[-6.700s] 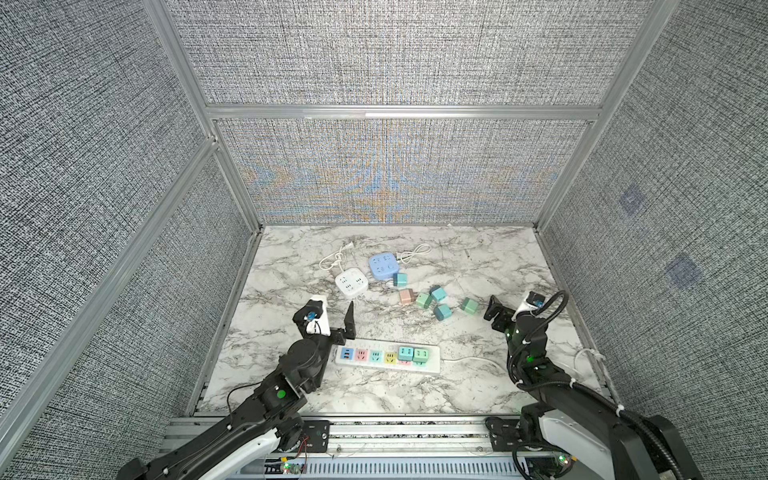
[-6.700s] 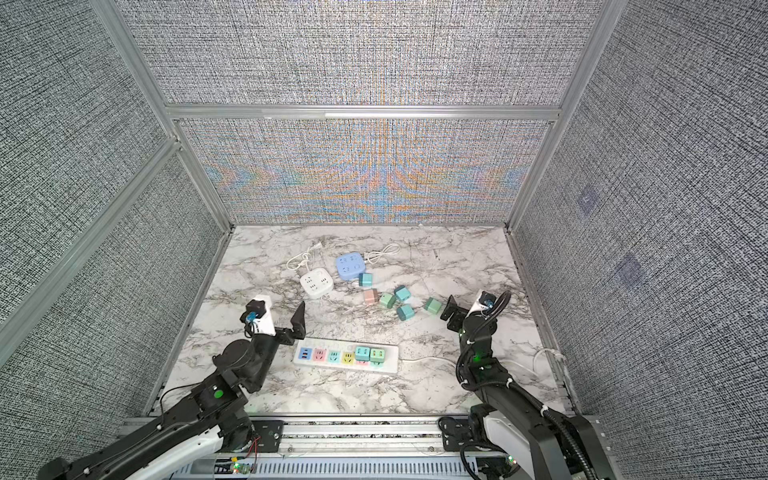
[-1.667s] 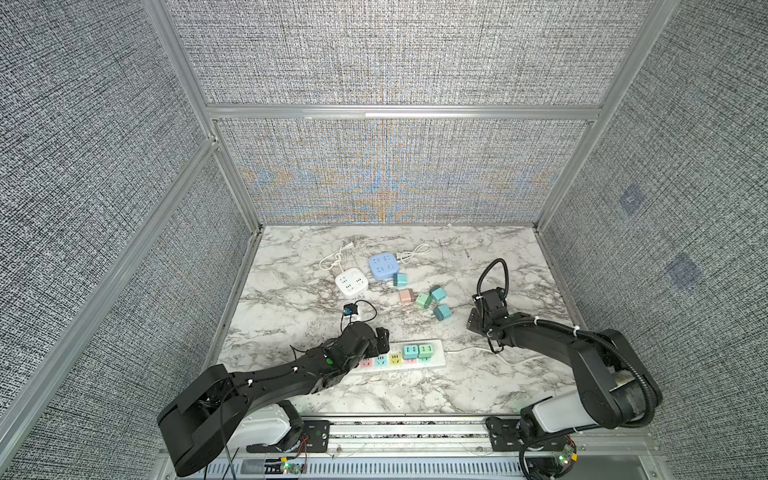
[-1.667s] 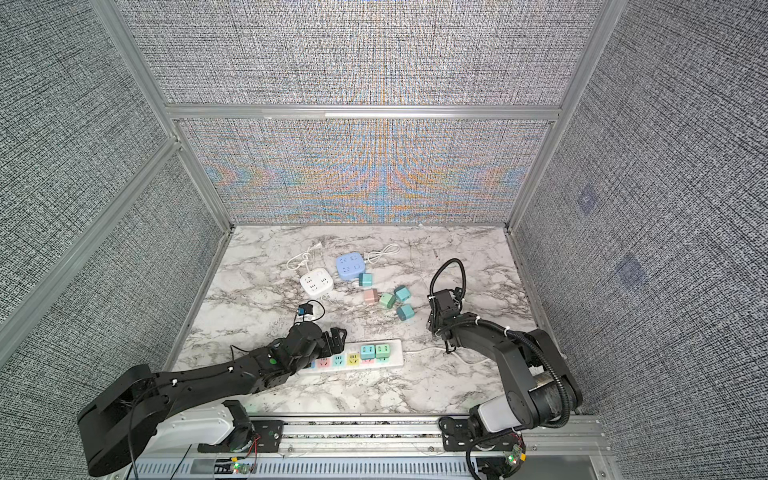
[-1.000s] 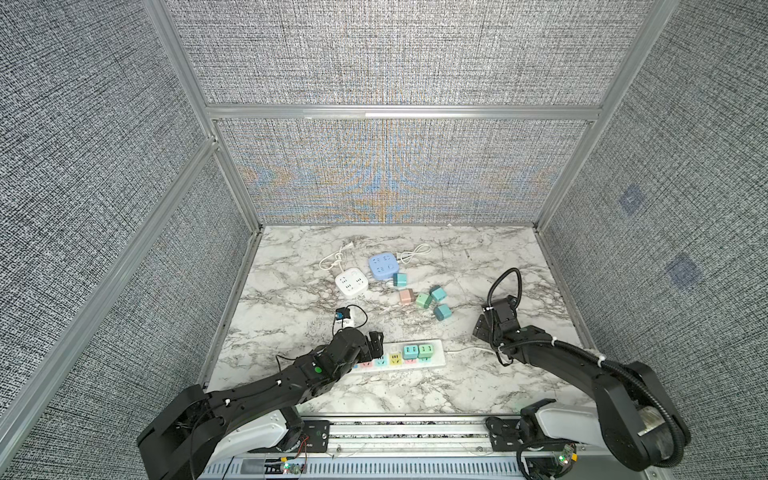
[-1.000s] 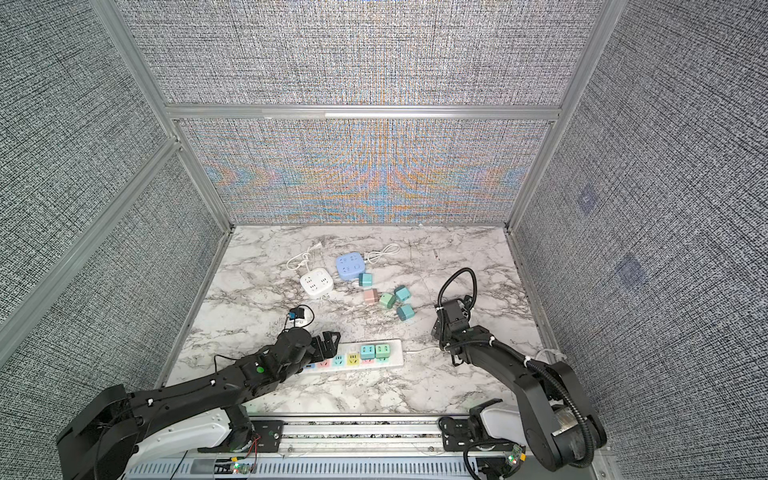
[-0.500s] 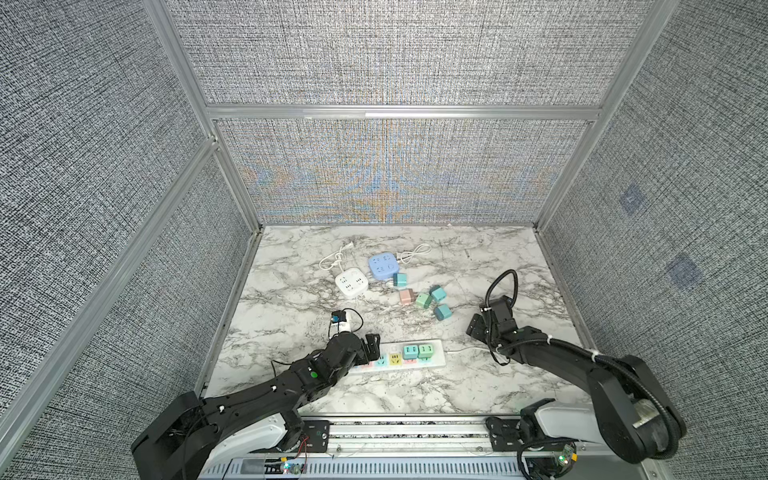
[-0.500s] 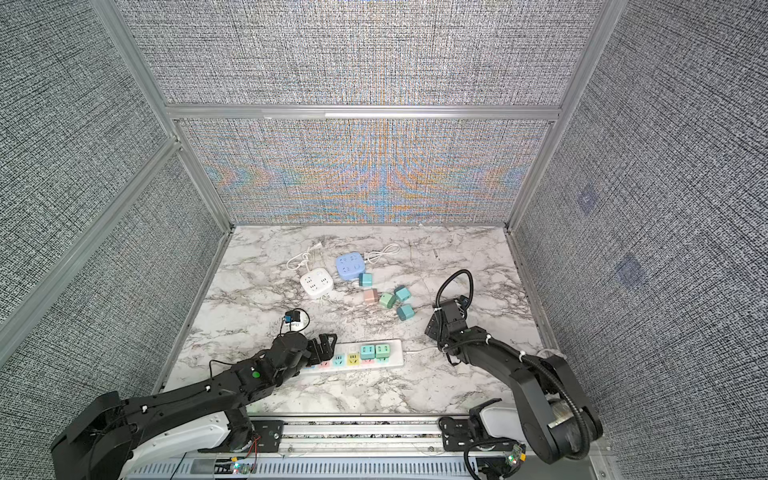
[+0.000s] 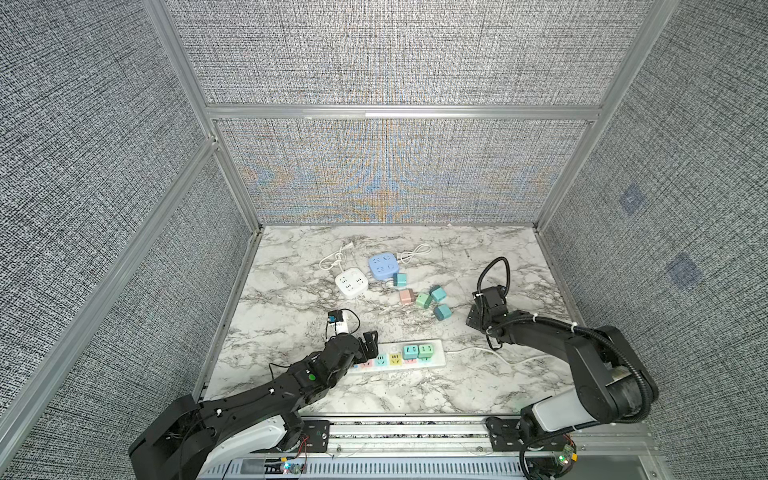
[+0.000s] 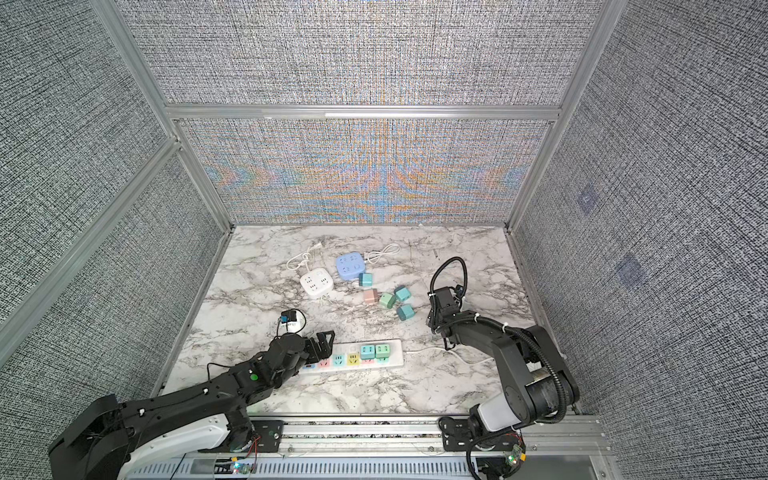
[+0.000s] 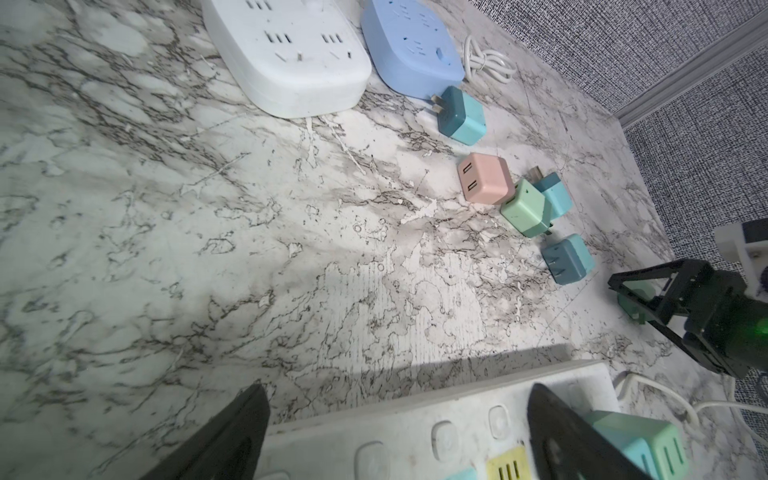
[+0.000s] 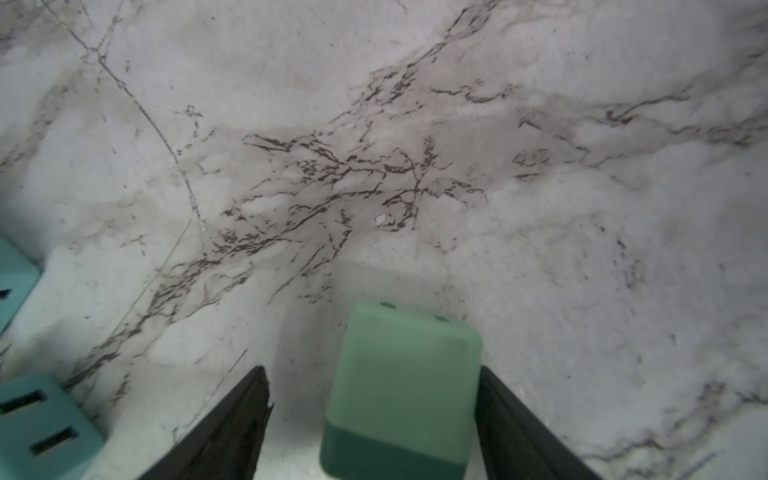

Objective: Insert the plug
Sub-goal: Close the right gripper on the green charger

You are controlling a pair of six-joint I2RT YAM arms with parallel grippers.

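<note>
- your marble table [image 9: 291, 299] carried everything.
- the power strip [image 9: 395, 360] lay flat on it, and its white cord [image 9: 478, 353] ran off the strip's right end.
- your left gripper [image 9: 369, 341] stood over the strip's left part. its fingers [image 11: 232, 436] were spread as wide as they go along the strip's length, and they held nothing.
- your right gripper [image 9: 475, 323] sat beyond the strip's right end and a little behind it, down near the marble. its jaws were part open around the green plug [image 12: 399, 386]: one finger [image 12: 519, 428] touched the plug's side, and the other stood off it with a clear gap.
- a white socket cube [image 9: 351, 283] and a blue socket cube [image 9: 382, 266] sat well behind the strip, side by side.
- two seated plugs [image 9: 417, 351], one teal and one green, stood side by side in the strip's right-hand sockets.
- five loose plugs [image 9: 423, 300] lay scattered behind the strip's right half, between it and the blue cube.
- the green plug was well apart from the strip, off past its right end. whether it rested on the marble you could not tell.
</note>
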